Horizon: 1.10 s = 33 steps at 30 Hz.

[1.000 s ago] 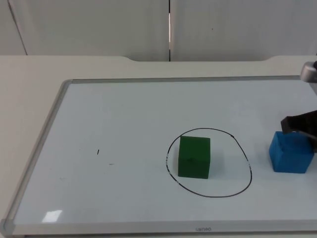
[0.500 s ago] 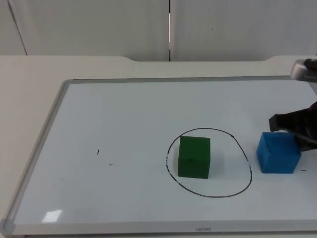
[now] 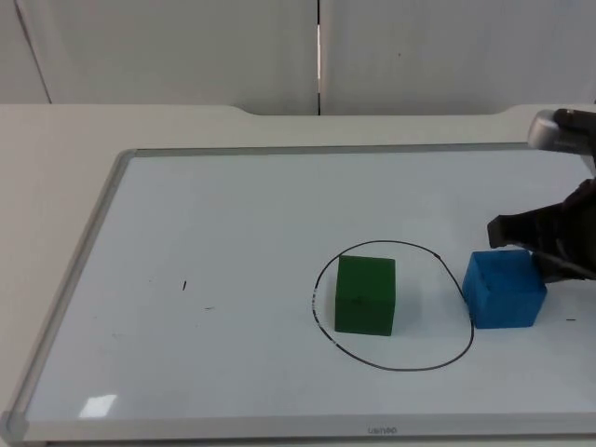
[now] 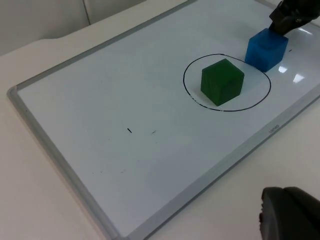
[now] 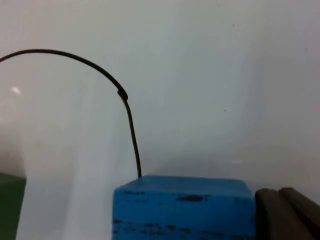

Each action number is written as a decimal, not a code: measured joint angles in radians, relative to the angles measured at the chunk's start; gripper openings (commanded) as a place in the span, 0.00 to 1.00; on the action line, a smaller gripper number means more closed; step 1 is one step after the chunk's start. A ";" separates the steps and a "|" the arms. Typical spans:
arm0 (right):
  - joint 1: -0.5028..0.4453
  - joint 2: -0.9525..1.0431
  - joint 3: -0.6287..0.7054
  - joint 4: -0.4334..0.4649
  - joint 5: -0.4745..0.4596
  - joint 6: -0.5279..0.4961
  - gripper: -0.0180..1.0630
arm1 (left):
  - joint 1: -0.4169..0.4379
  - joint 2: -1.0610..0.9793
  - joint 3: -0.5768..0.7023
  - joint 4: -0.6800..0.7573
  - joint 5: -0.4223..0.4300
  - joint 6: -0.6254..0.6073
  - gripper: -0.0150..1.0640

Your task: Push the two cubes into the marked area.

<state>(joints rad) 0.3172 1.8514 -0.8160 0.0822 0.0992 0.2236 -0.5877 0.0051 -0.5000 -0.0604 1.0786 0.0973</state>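
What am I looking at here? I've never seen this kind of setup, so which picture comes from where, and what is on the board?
This is a two-armed robot at a table. One picture comes from a fixed camera above; the other two come from cameras on each arm's wrist.

On the table lies a whiteboard with a hand-drawn black circle, the marked area. A green cube sits inside it. A blue cube sits at the circle's edge, on its line in the top view.

The right end effector is against the blue cube's far side, fingers together, pushing rather than gripping. The left end effector waits off the board near its front edge. Nothing is held.
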 measured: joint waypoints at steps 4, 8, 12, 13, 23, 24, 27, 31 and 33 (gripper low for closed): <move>0.000 0.014 0.000 0.000 -0.015 0.002 0.02 | 0.000 0.000 0.000 0.001 0.000 0.000 0.01; 0.000 0.038 0.000 0.000 -0.026 0.005 0.02 | 0.000 0.000 0.000 0.001 0.000 0.000 0.01; 0.000 0.050 0.000 0.000 -0.044 0.008 0.02 | 0.000 0.000 0.000 0.001 0.000 0.000 0.01; 0.000 0.053 0.000 0.000 -0.048 0.010 0.02 | 0.000 0.000 0.000 0.001 0.000 0.000 0.01; 0.000 0.052 0.000 0.001 -0.080 0.019 0.02 | 0.000 0.000 0.000 0.001 0.000 0.000 0.01; 0.000 0.052 0.000 0.003 -0.082 0.024 0.02 | 0.000 0.000 0.000 0.001 0.000 0.000 0.01; 0.000 0.052 0.000 0.003 -0.084 0.032 0.02 | 0.000 0.000 0.000 0.001 0.000 0.000 0.01; 0.000 0.052 0.000 0.003 -0.088 0.036 0.02 | 0.000 0.000 0.000 0.001 0.000 0.000 0.01; 0.000 0.052 0.000 0.003 -0.088 0.036 0.02 | 0.000 0.000 0.000 0.001 0.000 0.000 0.01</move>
<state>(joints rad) 0.3172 1.9038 -0.8160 0.0847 0.0112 0.2598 -0.5877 0.0051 -0.5000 -0.0596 1.0786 0.0969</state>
